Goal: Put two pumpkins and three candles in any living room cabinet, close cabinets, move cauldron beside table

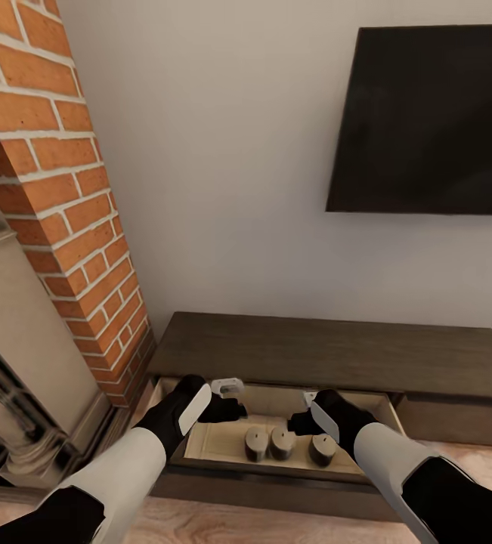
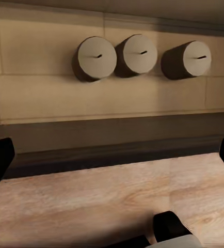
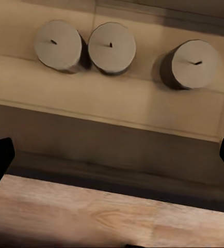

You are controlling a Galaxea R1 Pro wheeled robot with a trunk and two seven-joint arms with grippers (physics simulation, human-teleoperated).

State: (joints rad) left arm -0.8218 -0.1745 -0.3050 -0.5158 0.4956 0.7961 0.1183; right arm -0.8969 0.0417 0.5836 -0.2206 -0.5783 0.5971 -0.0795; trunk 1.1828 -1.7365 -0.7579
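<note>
Below the wall TV [image 1: 427, 121], the cabinet [image 1: 314, 351] drawer is seen open at lower centre, three candles [image 1: 282, 443] inside; both grippers [image 1: 227, 397] [image 1: 311, 408] are spread, empty.

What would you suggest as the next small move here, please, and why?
Probably push the open drawer of the long dark brown wooden cabinet shut. Three stubby grey-tan candles already stand inside it, and the left gripper and right gripper both hover empty above it. No pumpkins are in sight.
</note>
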